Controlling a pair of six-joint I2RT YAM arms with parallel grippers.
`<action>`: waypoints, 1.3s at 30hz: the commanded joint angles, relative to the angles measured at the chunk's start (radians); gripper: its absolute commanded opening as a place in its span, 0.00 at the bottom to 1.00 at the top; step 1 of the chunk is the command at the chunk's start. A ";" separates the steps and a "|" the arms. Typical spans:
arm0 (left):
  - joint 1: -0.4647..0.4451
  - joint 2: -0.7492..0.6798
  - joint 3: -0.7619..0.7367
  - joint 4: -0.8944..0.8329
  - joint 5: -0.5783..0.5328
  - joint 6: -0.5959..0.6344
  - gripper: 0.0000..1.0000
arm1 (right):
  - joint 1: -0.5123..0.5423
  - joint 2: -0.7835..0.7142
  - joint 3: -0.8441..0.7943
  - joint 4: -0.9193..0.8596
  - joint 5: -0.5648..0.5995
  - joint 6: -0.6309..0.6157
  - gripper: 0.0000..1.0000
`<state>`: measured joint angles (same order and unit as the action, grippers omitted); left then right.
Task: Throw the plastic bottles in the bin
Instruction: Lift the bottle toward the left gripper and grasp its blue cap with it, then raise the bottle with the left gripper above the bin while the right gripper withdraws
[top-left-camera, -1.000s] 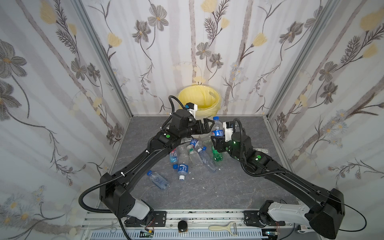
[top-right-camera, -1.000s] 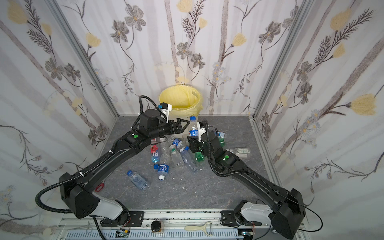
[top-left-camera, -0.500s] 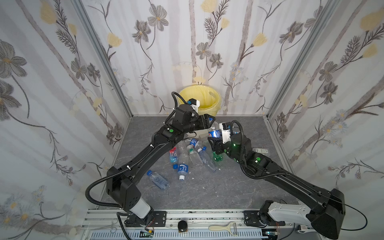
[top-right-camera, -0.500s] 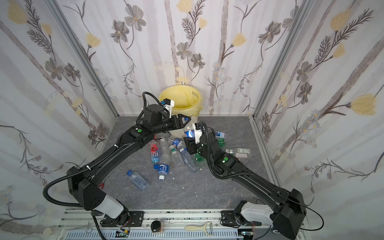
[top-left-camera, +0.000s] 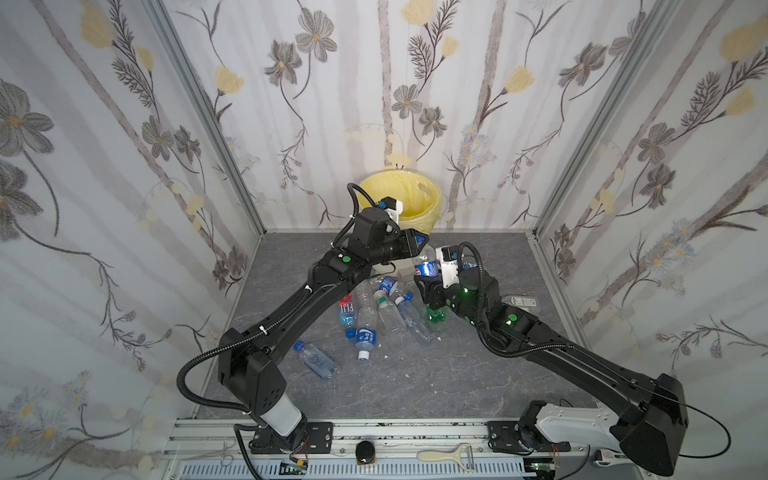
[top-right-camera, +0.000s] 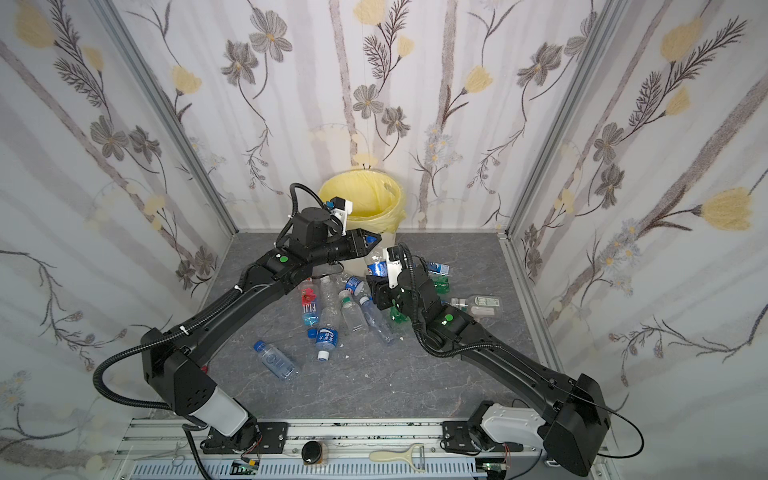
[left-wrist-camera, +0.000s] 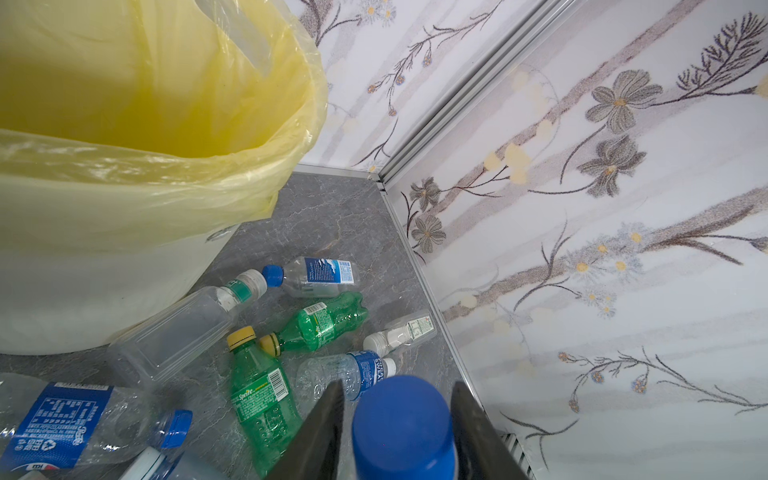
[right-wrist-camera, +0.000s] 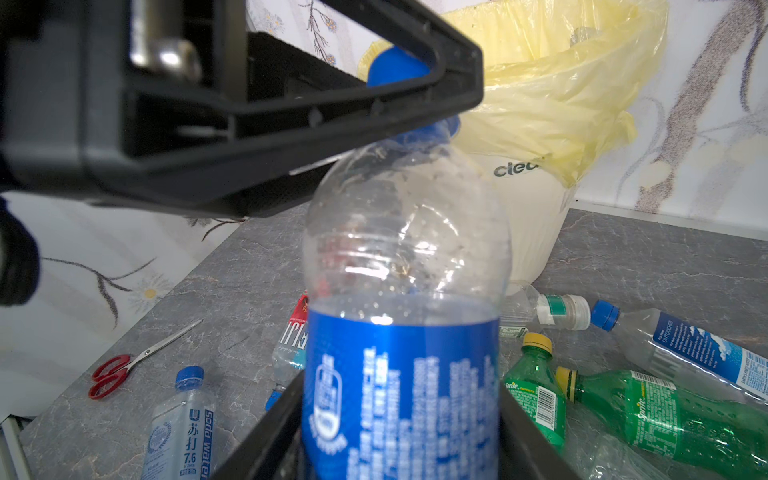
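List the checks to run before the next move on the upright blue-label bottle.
1. Grip of right pincer on blue-label bottle: ok.
2. Its blue cap sits inside left pincer: ok.
3. Firm clamp of left pincer on blue cap: cannot tell.
4. Bottle above the bin mouth: not ok; it is in front of the bin, below the rim.
5. Bin mouth unblocked: ok.
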<state>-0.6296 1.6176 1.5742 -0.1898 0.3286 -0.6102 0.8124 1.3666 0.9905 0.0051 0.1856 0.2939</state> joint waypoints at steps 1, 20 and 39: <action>0.000 0.012 0.012 0.012 0.016 -0.017 0.45 | 0.002 -0.001 -0.011 0.086 -0.007 -0.017 0.59; -0.009 0.013 0.012 0.012 -0.026 -0.001 0.24 | 0.001 -0.016 -0.030 0.118 -0.006 -0.033 0.63; 0.007 -0.025 0.054 0.012 -0.232 0.121 0.22 | 0.001 -0.018 -0.011 0.105 0.017 -0.051 1.00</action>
<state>-0.6327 1.6089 1.6032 -0.2016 0.1890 -0.5430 0.8124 1.3552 0.9619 0.0856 0.1867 0.2672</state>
